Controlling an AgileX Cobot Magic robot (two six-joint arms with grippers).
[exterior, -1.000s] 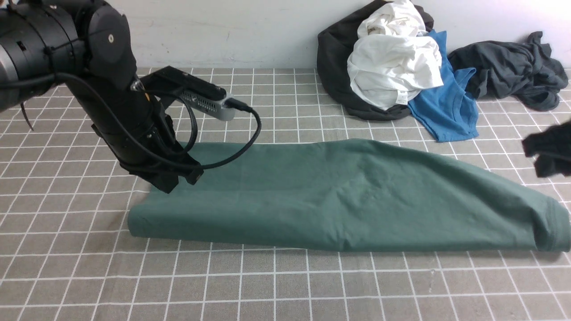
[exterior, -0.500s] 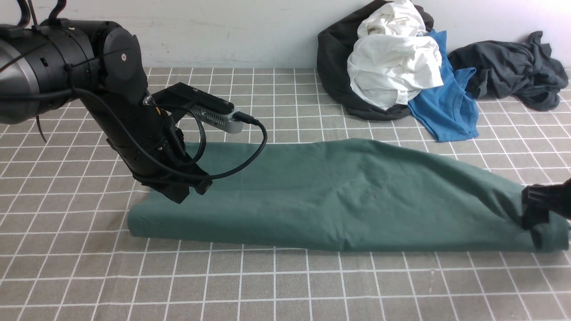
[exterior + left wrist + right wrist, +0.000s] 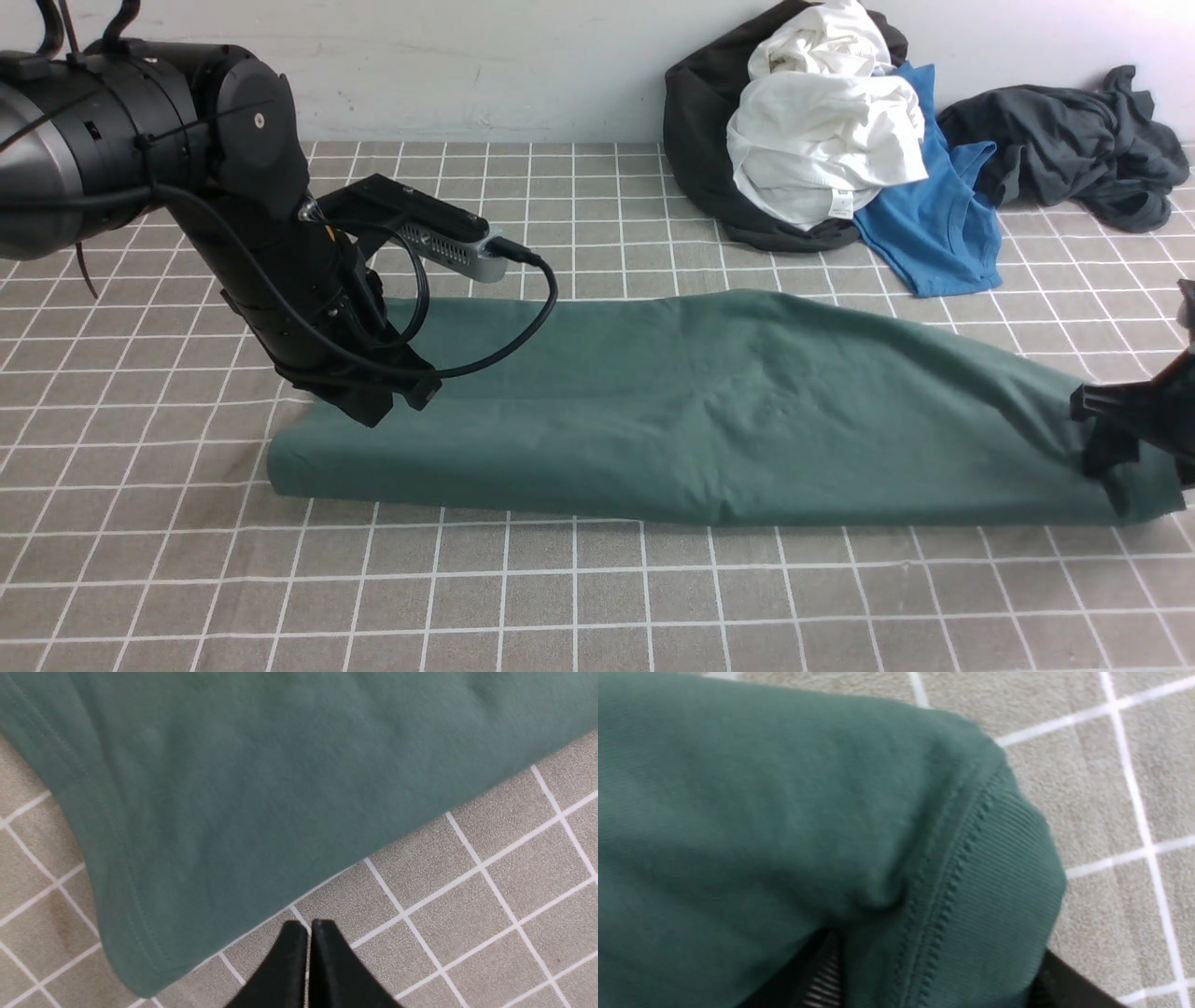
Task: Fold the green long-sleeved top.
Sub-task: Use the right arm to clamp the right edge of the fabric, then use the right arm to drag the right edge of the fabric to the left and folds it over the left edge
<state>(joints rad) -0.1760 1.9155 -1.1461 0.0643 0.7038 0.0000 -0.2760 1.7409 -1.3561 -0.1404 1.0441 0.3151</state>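
- While the left gripper hovers near the shirt's near-left edge, its fingers are together.
- At the shirt's right end, the right gripper's fingers stand apart on either side of the ribbed neckline.
- The dark green shirt lies stretched left to right across the grid-patterned tabletop.
- Far right, a bright blue garment lies between white cloth and a dark grey garment.

Two robot arms, five garments
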